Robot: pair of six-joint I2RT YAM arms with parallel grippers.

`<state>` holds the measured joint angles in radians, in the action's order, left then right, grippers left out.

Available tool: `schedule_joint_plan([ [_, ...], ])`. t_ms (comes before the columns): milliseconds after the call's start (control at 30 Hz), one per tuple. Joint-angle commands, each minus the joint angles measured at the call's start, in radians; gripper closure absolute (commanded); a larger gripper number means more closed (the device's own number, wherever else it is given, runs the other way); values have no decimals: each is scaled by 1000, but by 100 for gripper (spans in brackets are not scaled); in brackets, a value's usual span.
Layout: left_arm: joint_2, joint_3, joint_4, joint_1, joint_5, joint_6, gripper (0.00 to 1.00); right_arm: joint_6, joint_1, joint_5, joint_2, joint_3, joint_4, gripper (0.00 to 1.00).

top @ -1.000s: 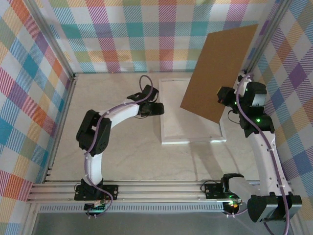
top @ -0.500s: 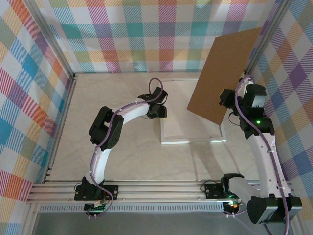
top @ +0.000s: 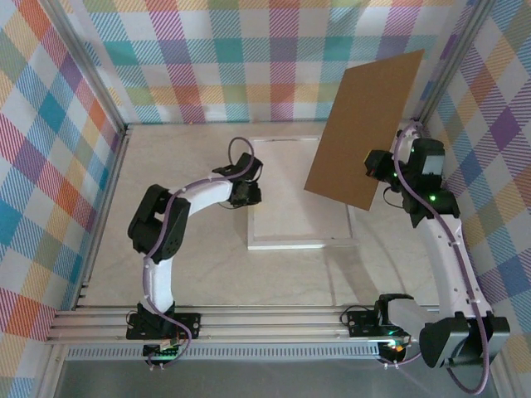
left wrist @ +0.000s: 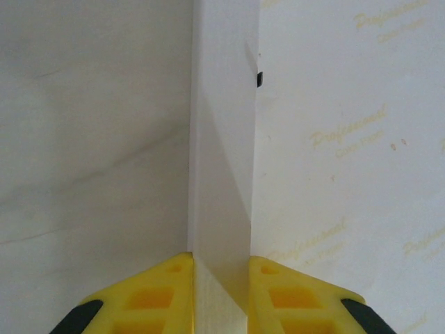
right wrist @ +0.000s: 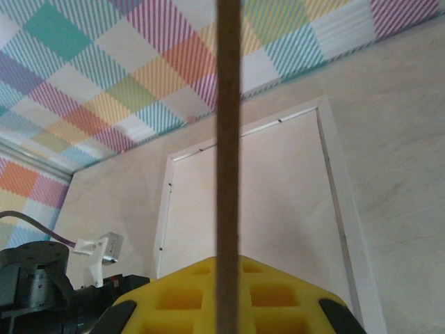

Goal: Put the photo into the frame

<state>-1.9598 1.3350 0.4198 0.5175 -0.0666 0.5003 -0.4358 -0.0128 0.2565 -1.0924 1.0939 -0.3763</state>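
The frame (top: 299, 243) lies flat in the middle of the desk (top: 191, 274), its white moulded border enclosing a cream sheet (left wrist: 348, 174) faintly lettered "Professional"; the left gripper (left wrist: 220, 268) has its jaws clenched on the frame's left rail; the right gripper (right wrist: 227, 275) has its jaws grasping a brown backing board (top: 365, 124), tilted above the frame's right side; bare surface lies open to the left and near side.

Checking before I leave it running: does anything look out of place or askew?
The brown backing board is off the frame, held tilted in the air over its right side, edge pinched in the right gripper. The left gripper clamps the frame's left border. Nothing looks damaged.
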Motion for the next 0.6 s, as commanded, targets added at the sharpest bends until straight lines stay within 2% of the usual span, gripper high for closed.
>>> schedule_joint_plan([
  [0,77,-77,35,-47,-61,5,80,-41,5,150,-32,47,141,100],
  [133,126,-131,24,-95,-51,-11,77,-118,5,297,-111,69,188,100],
  [233,162,-148,16,-138,-30,-25,70,-168,4,394,-163,67,246,100],
  [400,254,-160,14,-218,7,-31,44,-226,-2,567,-266,77,300,100],
  [567,326,-192,-8,-307,77,1,32,-224,-59,633,-358,80,328,100],
])
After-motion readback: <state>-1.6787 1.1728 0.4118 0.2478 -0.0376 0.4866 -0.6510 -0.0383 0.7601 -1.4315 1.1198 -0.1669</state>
